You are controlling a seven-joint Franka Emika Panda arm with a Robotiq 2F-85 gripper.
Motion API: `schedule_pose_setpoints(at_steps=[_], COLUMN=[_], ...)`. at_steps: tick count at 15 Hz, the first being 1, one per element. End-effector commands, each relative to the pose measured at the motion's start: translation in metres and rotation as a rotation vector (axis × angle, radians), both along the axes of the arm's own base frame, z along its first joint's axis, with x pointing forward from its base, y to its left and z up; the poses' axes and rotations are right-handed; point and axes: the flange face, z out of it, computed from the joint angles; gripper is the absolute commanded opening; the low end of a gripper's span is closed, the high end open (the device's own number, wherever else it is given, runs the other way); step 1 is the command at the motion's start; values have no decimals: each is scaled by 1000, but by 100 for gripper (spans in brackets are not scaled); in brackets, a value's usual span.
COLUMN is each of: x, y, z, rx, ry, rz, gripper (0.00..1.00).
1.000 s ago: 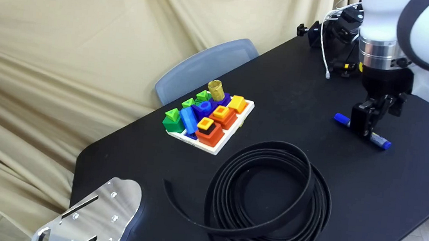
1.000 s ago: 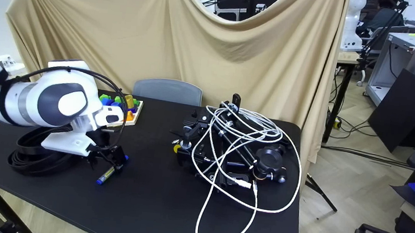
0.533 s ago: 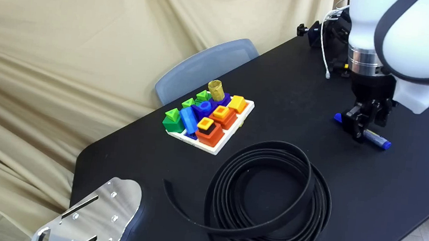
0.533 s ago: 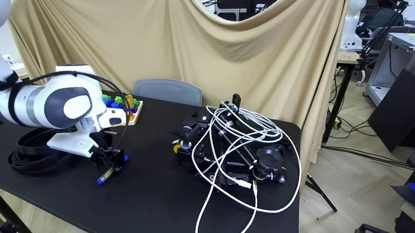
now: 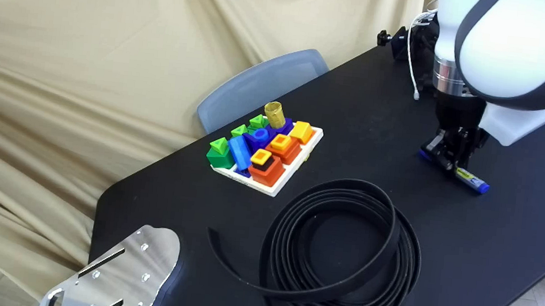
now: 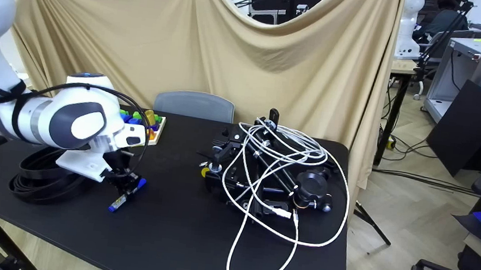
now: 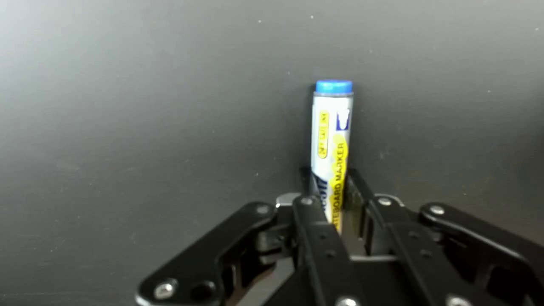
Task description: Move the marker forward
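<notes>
The marker, a whitish barrel with yellow print and blue ends, points away from me in the wrist view. Both exterior views show it low over the black table, its two blue ends sticking out past the fingers. My gripper is shut on the marker's middle, one finger along each side of the barrel. The gripper hides the middle of the marker in an exterior view. Whether the marker touches the tabletop or hangs just above it, I cannot tell.
A coil of black strip lies beside the arm's work area. Behind it stands a white tray of colourful blocks. Black clamps and stands with a white cable occupy another part of the table. A metal plate sits at the table's end.
The gripper has shifted towards the block tray and come down, and its jaws have closed on the marker. The marker has shifted slightly the same way.
</notes>
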Motion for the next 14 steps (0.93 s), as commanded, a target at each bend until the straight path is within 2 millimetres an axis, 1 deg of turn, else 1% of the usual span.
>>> schedule_pose_setpoints(at_steps=[1,4,7,10,12,14], x=[11,28,52,78,92,105], y=[-2,-2,2,8,9,8], z=[13,32,51,58,59,56], rx=[11,-1,10,22,31,30], ry=[-21,-41,-38,-5,29,57], rz=[-8,10,25,21,8,-8], gripper=[5,5,5,5,5,5])
